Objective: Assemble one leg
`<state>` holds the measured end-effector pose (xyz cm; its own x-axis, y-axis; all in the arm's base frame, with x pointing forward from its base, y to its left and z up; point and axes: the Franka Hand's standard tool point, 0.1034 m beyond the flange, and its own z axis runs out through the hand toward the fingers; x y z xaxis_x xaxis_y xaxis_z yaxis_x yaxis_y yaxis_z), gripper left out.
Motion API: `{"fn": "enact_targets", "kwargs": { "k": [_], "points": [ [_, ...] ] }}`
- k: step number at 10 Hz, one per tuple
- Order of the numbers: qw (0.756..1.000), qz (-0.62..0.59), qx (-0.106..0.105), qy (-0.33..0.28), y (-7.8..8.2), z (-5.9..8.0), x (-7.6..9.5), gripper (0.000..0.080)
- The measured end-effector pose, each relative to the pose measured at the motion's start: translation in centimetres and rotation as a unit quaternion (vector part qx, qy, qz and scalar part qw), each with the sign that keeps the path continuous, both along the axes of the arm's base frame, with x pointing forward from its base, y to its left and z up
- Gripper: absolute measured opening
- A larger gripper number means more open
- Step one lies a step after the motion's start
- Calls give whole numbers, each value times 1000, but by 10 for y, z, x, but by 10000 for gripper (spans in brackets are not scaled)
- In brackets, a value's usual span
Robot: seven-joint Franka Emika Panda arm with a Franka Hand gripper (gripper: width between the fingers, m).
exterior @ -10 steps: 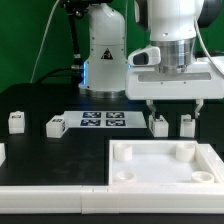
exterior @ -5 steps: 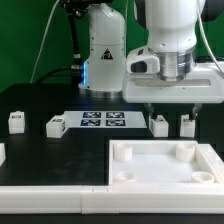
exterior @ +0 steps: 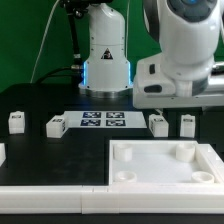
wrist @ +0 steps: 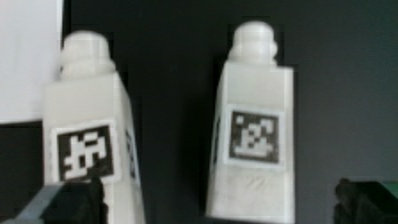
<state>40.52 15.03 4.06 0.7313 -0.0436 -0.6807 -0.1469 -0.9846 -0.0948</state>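
Nearest lies a large white square plastic tray-like piece (exterior: 150, 172) with raised rims and round corner sockets. It rests flat on the matte black table (exterior: 40, 150), toward the exterior view's right. A long white bar (exterior: 50, 197) runs along the near edge on the left.

Beyond them four small white plastic block-shaped pegs carry black-and-white tags. From the exterior view's left they are the first leg (exterior: 16, 121), second leg (exterior: 56, 125), third leg (exterior: 158, 124) and fourth leg (exterior: 187, 123). The thin white marker board (exterior: 103, 121) lies between the second and third.

In the wrist view the two right-hand legs lie side by side, apart. Their long axes are parallel, running roughly near to far, with rounded knobs at the same end.

The gripper (wrist: 214, 200) hangs above this pair, empty. Its dark fingertips (wrist: 63, 200) are spread wide, one over the wrist view's left leg, one to the right of the right leg.

Farther back stand the glossy white arm (exterior: 185, 50), the robot base (exterior: 105, 50) and a green backdrop (exterior: 25, 35).
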Motion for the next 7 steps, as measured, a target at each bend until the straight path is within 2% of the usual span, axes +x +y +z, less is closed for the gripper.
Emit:
{"fn": "enact_targets", "kwargs": {
  "k": [1, 2, 4, 7],
  "points": [
    [999, 3, 2, 36, 2, -2, -4, 649],
    [999, -7, -7, 42, 3, -7, -5, 649],
    [997, -33, -34, 57, 0, -15, -17, 649],
    [996, -36, -47, 63, 8, -16, -22, 649]
  ]
}}
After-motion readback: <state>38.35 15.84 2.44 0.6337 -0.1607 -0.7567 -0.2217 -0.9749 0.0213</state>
